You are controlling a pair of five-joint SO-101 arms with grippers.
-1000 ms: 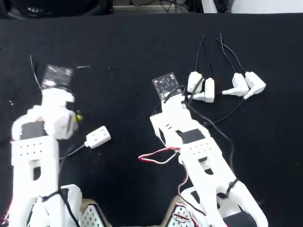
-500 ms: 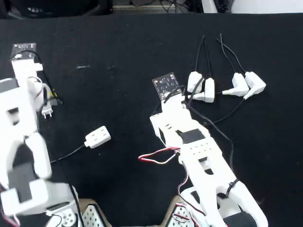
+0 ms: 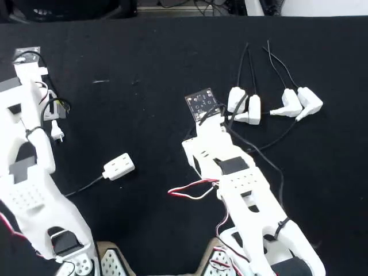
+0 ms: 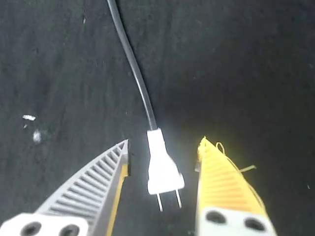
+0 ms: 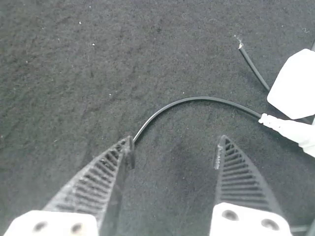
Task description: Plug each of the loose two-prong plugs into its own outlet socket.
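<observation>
The left arm has swung out to the left side. Its open left gripper [image 4: 164,141] now sits around the loose plug [image 4: 165,172]. The right gripper [image 5: 175,139] is open too. The socket [image 3: 119,165] lies near the plug.

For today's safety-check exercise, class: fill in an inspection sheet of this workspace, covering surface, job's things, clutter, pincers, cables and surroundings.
Surface: black cloth table, flat.
Job's things: loose two-prong plug lying flat; white outlet socket with nothing plugged in; four white connector pieces in two pairs at the far side.
Clutter: pale specks on the cloth.
Pincers: left pincer open, straddling the plug without touching; right pincer open over the cloth beside a curved black lead.
Cables: black cable from the plug; curved black lead; red-and-white wire on the right arm.
Surroundings: dark gear and cords beyond the table's far edge.
</observation>
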